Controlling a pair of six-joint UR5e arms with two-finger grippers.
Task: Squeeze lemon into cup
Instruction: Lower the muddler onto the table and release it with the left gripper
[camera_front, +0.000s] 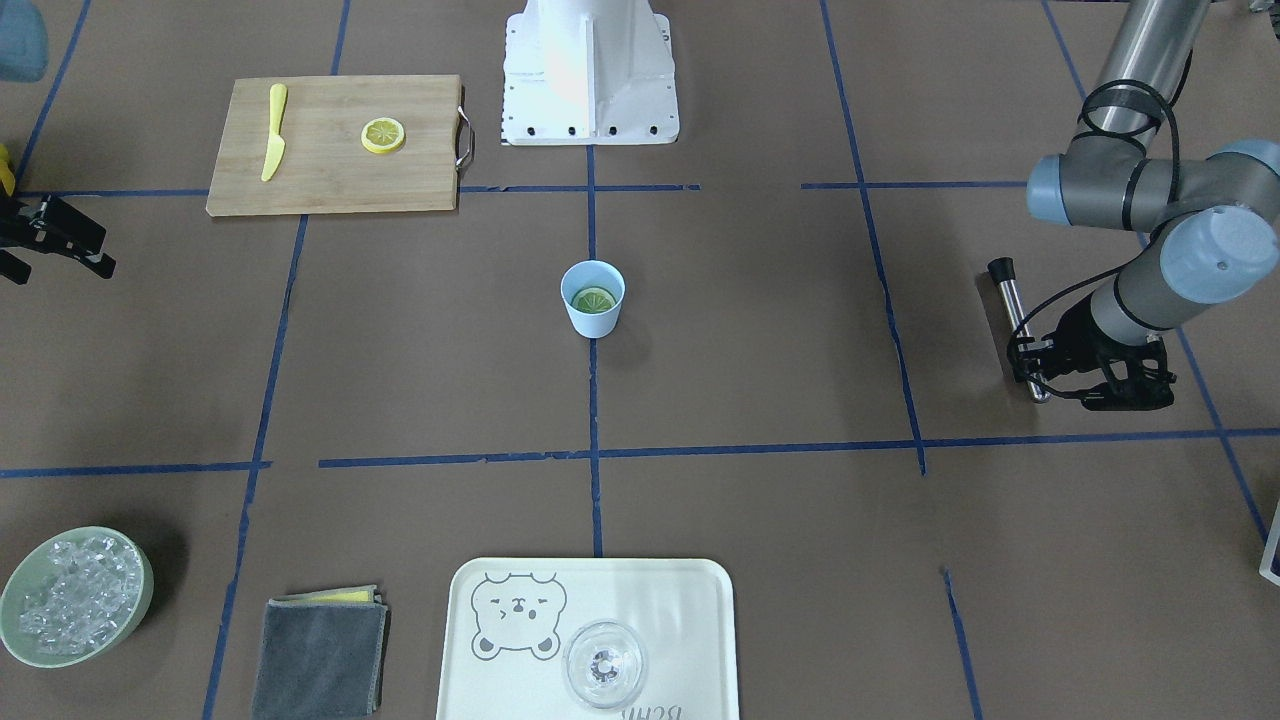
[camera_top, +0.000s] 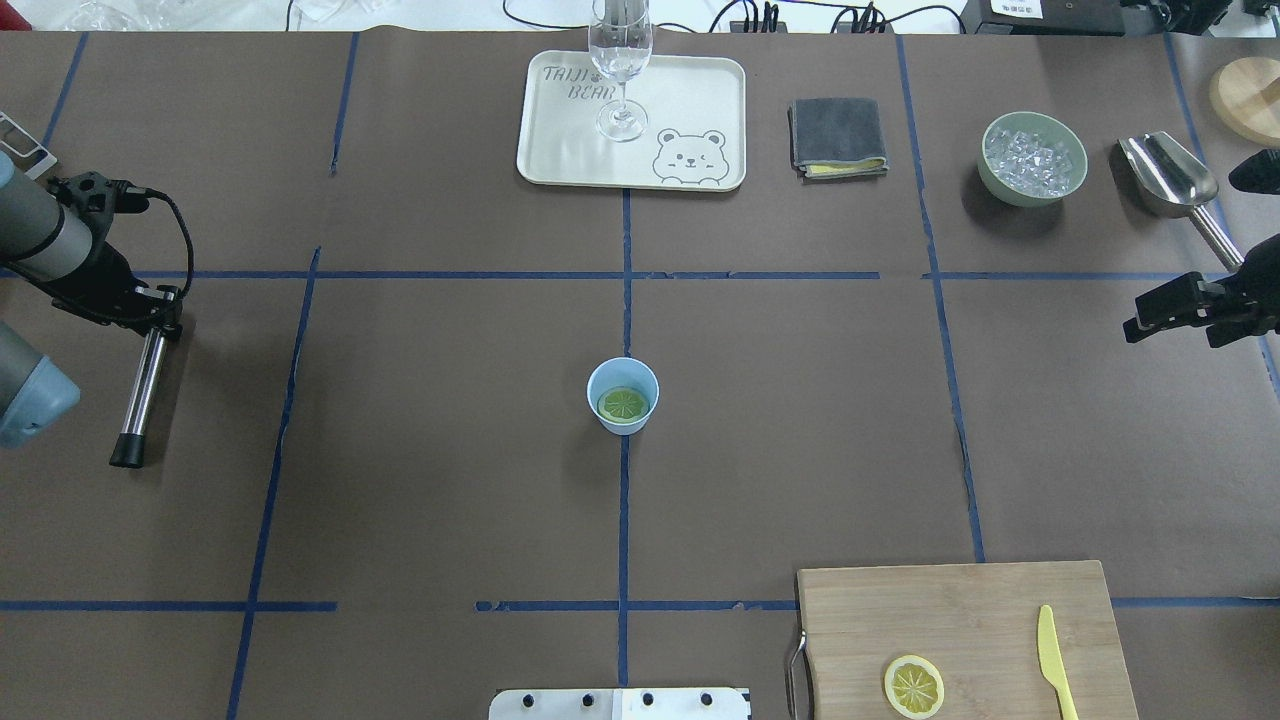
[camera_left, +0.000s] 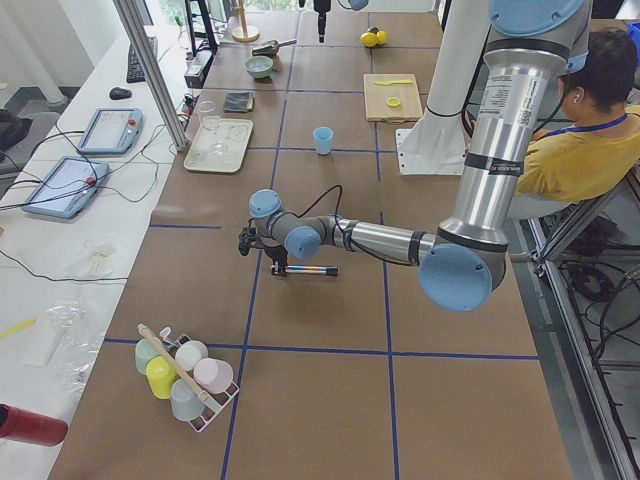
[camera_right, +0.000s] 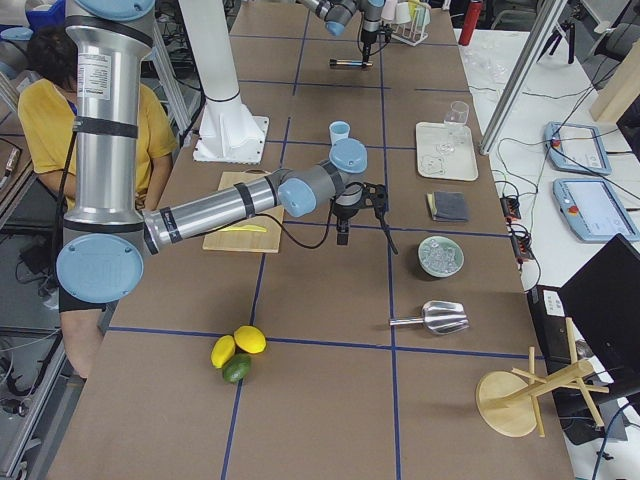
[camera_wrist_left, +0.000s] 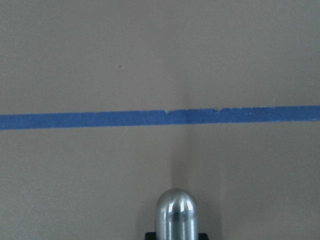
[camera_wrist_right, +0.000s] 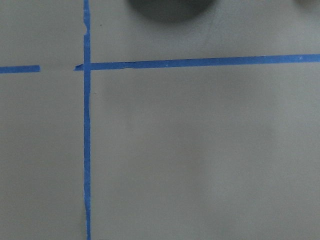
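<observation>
— Where is the lemon (camera_front: 594, 299)?

— The thin, round slice lies flat in the bottom of the tapered light-blue plastic cup (camera_front: 593, 320), which stands mid-counter (camera_front: 760, 330) on a blue tape line. A yellow slice rests on the bamboo cutting board (camera_front: 330, 170), beside a yellow plastic knife (camera_front: 273, 131).

— And the claws?

— The left claw (camera_front: 1035, 370) is opening around a polished steel rod (camera_front: 1012, 310) with a black cap, well apart from the cup. The left wrist view shows only the rod's rounded, mirror-bright tip. The right claw (camera_front: 100, 252) hangs at the counter's far side with its black fingers spread, nothing between them.

— Other containers?

— A pale green bowl (camera_front: 140, 600) is heaped with ice. A clear stemmed glass (camera_top: 620, 70) stands on a cream bear-print tray (camera_front: 690, 600). Only the overhead, left and right views show the metal scoop (camera_top: 1165, 175).
</observation>
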